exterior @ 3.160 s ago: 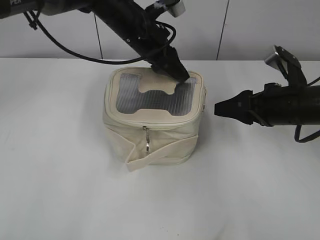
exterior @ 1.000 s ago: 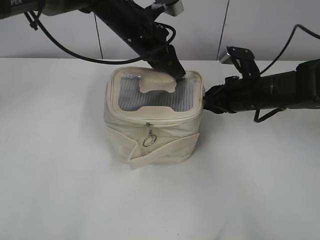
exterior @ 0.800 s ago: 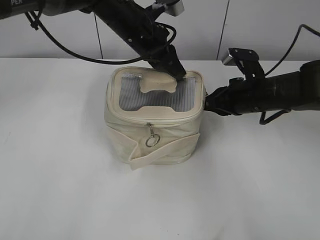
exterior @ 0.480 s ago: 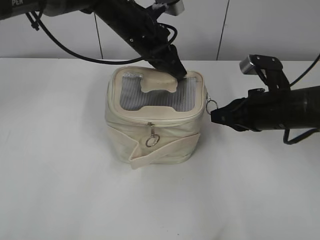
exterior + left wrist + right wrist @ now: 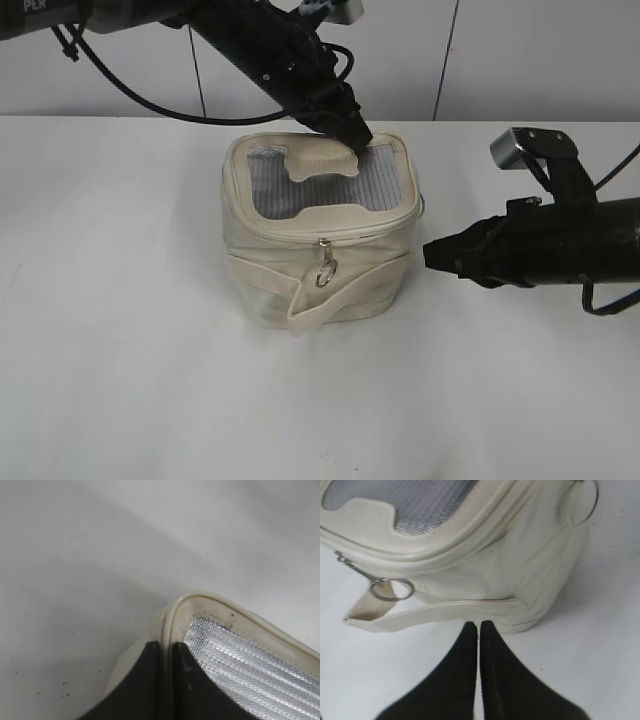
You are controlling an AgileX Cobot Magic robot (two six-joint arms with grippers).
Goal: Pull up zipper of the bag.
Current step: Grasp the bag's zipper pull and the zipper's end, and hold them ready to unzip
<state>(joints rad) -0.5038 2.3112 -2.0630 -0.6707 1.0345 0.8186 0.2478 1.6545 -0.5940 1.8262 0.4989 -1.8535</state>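
The cream bag (image 5: 320, 235) stands mid-table, with a grey mesh top (image 5: 330, 185) and a strap (image 5: 340, 300) across its front. The zipper track (image 5: 365, 227) runs under the top rim. One silver ring pull (image 5: 323, 275) hangs at the front; it also shows in the right wrist view (image 5: 391, 589), with a second ring (image 5: 583, 501) at the bag's side. My left gripper (image 5: 356, 138) is shut on the bag's far rim piping (image 5: 166, 630). My right gripper (image 5: 430, 256) is shut and empty, just right of the bag, its tips (image 5: 479, 625) near the bag's base.
The bag stands on a white table (image 5: 120, 350), with a white panelled wall (image 5: 500, 60) behind. The left arm's cable (image 5: 120, 90) hangs above the table's back left. The right arm (image 5: 560, 245) lies low over the table's right side.
My right gripper was at the bag's right side, then drew back to the right and lower. The bag turned and shifted right, and the front ring pull moved right with it. My left gripper kept its hold.
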